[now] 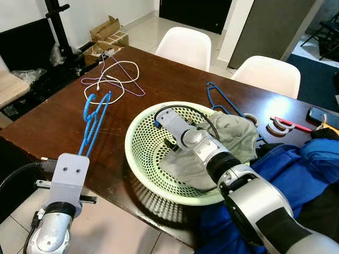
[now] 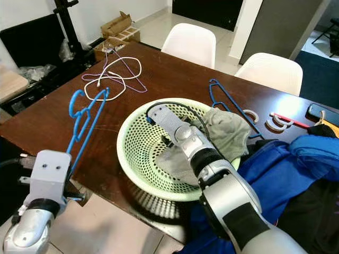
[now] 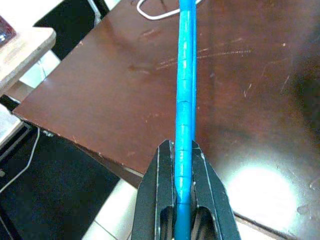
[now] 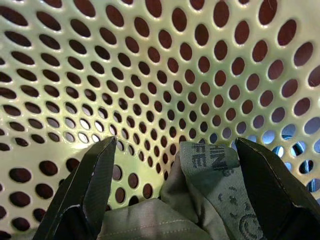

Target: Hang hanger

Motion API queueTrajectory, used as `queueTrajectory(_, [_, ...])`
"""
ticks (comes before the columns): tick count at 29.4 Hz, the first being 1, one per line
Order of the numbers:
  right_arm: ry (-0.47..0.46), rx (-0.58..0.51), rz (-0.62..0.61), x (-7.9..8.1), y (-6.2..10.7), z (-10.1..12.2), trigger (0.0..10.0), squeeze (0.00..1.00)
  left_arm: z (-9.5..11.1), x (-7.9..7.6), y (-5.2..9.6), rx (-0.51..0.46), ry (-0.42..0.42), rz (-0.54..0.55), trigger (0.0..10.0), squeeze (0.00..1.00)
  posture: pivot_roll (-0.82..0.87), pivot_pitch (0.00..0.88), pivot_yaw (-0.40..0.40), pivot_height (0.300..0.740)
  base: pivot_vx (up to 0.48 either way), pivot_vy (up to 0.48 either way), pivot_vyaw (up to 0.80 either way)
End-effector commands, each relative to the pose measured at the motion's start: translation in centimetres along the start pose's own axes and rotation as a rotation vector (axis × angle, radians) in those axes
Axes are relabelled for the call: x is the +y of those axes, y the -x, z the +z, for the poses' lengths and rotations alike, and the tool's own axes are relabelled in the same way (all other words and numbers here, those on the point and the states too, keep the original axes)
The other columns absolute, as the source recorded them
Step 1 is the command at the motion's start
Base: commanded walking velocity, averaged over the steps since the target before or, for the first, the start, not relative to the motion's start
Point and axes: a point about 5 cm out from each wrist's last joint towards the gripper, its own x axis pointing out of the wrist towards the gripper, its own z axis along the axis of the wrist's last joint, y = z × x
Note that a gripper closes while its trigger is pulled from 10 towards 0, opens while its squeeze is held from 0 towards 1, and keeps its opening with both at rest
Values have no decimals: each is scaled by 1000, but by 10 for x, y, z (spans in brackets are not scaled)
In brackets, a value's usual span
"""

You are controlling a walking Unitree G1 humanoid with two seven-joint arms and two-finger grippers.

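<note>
The left gripper [image 3: 183, 200] clamps the blue plastic hanger [image 1: 94, 120] over the brown table's [image 1: 47, 124] near-left edge. The right gripper [image 4: 172, 165], fingers wide apart inside the pale-green perforated basket [image 1: 139, 153], should straddle the grey cloth's [image 4: 200, 200] collar before closing.

— What sort of place is this?
— A home, a dining area by the look of it: a dark wooden table [image 1: 175, 79] with two white chairs [image 1: 183, 45] on a pale tiled floor [image 1: 143, 32].
— Anything more?
— A laundry basket [image 1: 139, 153], clothes [image 1: 296, 164], hangers [image 1: 94, 119] and cardboard boxes [image 1: 106, 33].
</note>
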Motion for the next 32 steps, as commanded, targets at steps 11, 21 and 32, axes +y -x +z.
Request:
queueTrajectory(11, [27, 52, -78, -16, 2, -10, 0, 0, 4, 2, 3, -7, 0, 1, 10000, 0, 236, 156, -92, 740, 0, 0, 0])
queueTrajectory(21, [16, 34, -85, -22, 3, -7, 0, 0, 4, 3, 1, -4, 4, -2, 10000, 0, 230, 151, -87, 740, 0, 0, 0])
queueTrajectory(32, [-276, -227, -51, -54, 17, 32, 0, 0, 3, 1, -3, -4, 12, -3, 10000, 0, 220, 141, -87, 740, 0, 0, 0])
